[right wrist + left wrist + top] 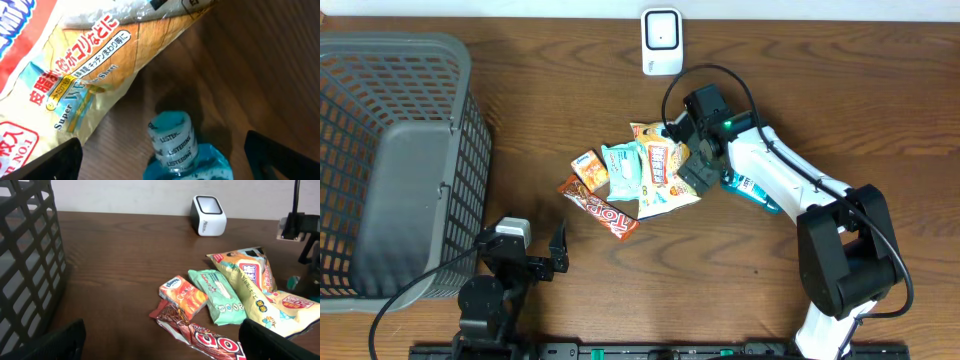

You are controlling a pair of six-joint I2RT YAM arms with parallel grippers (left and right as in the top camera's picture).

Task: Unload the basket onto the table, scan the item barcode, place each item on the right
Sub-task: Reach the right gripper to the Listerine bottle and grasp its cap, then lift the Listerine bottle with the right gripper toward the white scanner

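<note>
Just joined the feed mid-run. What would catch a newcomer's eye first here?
The group of bright packets at the centre of the table, with the right claw open at its right edge, by a teal Listerine bottle. Next, the big grey basket at the left, and the small white scanner at the far edge.

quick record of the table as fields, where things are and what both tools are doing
scanner: white, at the table's far edge
packets: side by side mid-table
bottle: blue Listerine, lying beside the packets
basket: grey, left side
left tool: open, holding nothing
right tool: open, at the bottle's cap, not gripping
</note>
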